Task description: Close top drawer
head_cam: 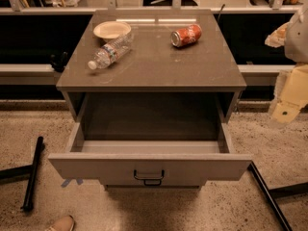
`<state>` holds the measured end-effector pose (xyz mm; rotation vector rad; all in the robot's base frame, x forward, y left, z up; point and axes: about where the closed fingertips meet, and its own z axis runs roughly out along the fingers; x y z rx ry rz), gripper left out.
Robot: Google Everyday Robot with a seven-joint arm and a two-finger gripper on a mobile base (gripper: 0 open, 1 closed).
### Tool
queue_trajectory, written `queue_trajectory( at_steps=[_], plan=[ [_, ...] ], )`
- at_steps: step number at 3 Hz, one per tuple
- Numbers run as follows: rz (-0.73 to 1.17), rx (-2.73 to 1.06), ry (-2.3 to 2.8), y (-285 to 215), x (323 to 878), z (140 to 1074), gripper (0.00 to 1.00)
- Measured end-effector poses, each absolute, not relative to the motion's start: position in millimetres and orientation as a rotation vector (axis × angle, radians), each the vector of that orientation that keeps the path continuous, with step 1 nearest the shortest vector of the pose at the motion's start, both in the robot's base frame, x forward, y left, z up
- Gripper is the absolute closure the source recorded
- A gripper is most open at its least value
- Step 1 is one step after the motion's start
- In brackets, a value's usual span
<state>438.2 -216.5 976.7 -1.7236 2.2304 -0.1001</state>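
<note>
Showing the top drawer point(149, 169) pulled well out of the grey cabinet point(154, 81), flat front and small dark handle point(148, 177) facing the camera, nothing showing inside. Finding the cream gripper point(285, 110) hanging at the right edge of the frame, beside the cabinet and well apart from the drawer front; cannot tell whether open or closed.

Weighing the risks from here. Coming in from that side and pushing near the right corner rather than at the centre, probably skewing the drawer and binding it on its runners, leaving it part open. Swinging across too low, likely clipping the jutting right corner of the front. Shoving too hard, possibly jolting the cabinet and setting the water bottle point(109, 52) and the red can point(186, 35) rolling, both lying on their sides on the top near a pale bowl point(111, 30). Also risking a snag on the black bar point(269, 196) slanting across the floor just right of the drawer, and crowding the shoe toe point(60, 224) poking in at lower left.

Reading no brand anywhere: pale lettering on the can, a label band on the bottle, neither legible, and no writing showing on drawer or cabinet.
</note>
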Motion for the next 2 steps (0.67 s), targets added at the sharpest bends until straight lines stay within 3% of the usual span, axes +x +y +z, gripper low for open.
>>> queue_trajectory(
  at_steps=[2],
  plan=[
    [-0.022, -1.742, 2.271, -202.2, 432.2, 949.5, 0.0]
  ],
)
